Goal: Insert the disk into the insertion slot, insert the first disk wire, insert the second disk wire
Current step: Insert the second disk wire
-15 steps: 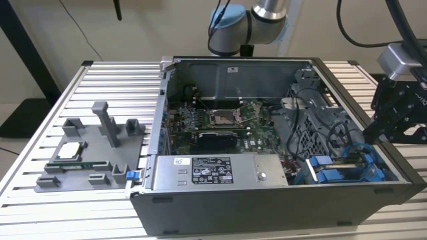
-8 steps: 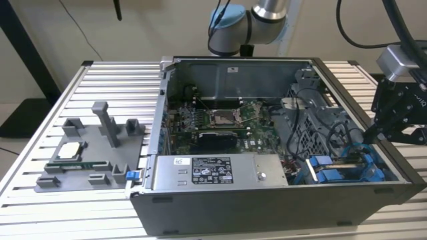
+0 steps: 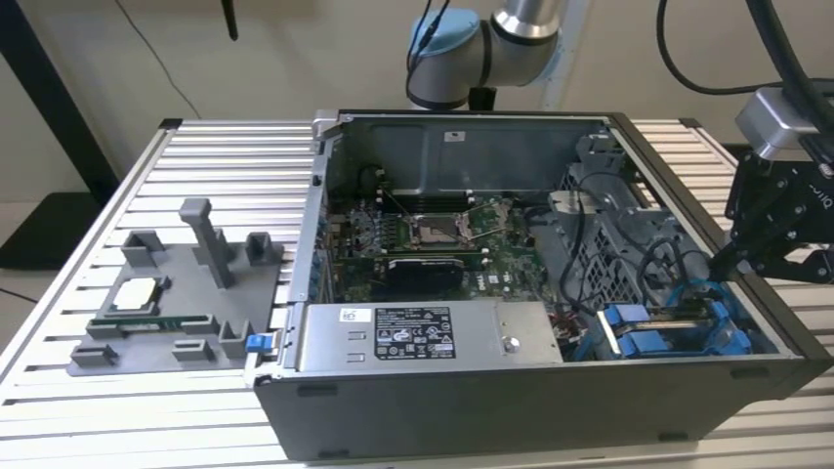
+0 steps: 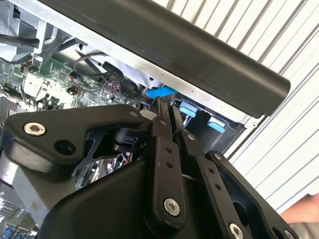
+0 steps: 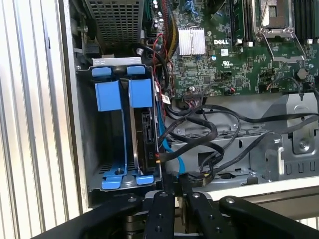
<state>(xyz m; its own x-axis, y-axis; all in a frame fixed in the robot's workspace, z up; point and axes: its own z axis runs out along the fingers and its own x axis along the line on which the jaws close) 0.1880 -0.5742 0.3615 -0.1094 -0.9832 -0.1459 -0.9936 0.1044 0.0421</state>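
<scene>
Gripper (image 5: 173, 179) is pinching a blue wire (image 5: 169, 157) just above the slot (image 5: 85, 149), at the near corner of the case (image 3: 521, 410) on the exterior view's right. The disk (image 5: 148, 140) is sitting inside the slot, beside a second blue caddy (image 5: 108, 94).

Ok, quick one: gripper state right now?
Gripper: fingers shut together. A blue wire end sits right at the tips, but whether they pinch it cannot be told.

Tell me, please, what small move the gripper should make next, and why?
Probably carry the blue wire toward the disk. The disk already sits in the insertion slot, while the gripper, seemingly shut on the wire's end, hangs apart from the disk.
</scene>
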